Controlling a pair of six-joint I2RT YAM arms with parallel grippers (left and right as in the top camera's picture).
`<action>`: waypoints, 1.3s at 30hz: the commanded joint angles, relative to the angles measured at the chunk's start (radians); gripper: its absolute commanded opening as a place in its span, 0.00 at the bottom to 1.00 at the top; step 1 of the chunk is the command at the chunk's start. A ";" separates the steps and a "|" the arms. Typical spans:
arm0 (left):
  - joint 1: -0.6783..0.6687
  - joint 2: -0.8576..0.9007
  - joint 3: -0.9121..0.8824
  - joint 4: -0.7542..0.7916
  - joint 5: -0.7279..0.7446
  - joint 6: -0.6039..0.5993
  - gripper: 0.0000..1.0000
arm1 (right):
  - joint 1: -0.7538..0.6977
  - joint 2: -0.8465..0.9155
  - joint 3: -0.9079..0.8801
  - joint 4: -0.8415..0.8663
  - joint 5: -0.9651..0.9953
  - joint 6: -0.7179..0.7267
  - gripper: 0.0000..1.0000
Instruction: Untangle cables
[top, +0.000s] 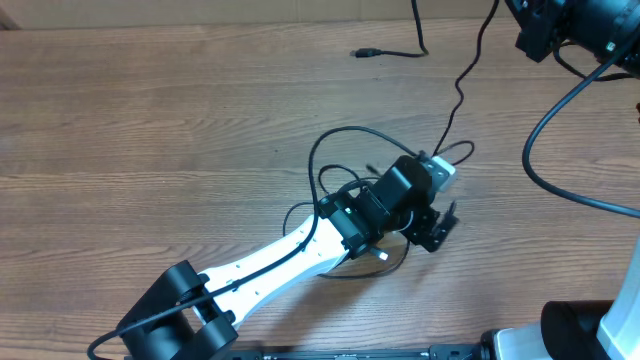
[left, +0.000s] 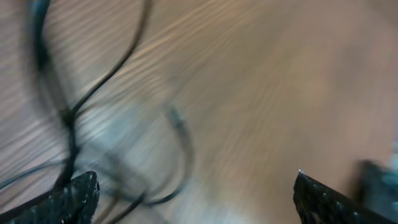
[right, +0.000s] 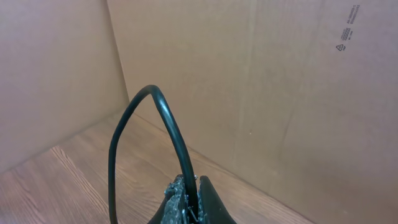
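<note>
My left fingers (left: 71, 199) are spread wide and empty, low over the surface (left: 280, 93). The cables (left: 68, 118) lie just ahead of the left fingertip, probably my next grab. My right fingers (right: 211, 202) are pinched on one cable (right: 168, 124) looping above them, likely to draw it free.

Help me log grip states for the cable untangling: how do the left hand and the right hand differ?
The left hand is open, fingers wide apart; the right hand is shut on a cable. The left hand points down at the tangle on the table; the right hand faces a cardboard wall, its cable arching upward. Both are dark two-finger hands.
</note>
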 joint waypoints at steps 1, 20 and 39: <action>-0.005 0.014 0.012 -0.043 -0.234 0.019 1.00 | 0.003 -0.005 0.013 0.003 0.008 0.000 0.04; -0.006 0.014 0.012 -0.095 0.034 0.251 1.00 | 0.003 -0.005 0.013 0.003 0.008 0.000 0.04; -0.005 0.014 0.012 -0.202 0.222 0.533 0.36 | 0.003 -0.005 0.013 0.003 0.008 0.000 0.04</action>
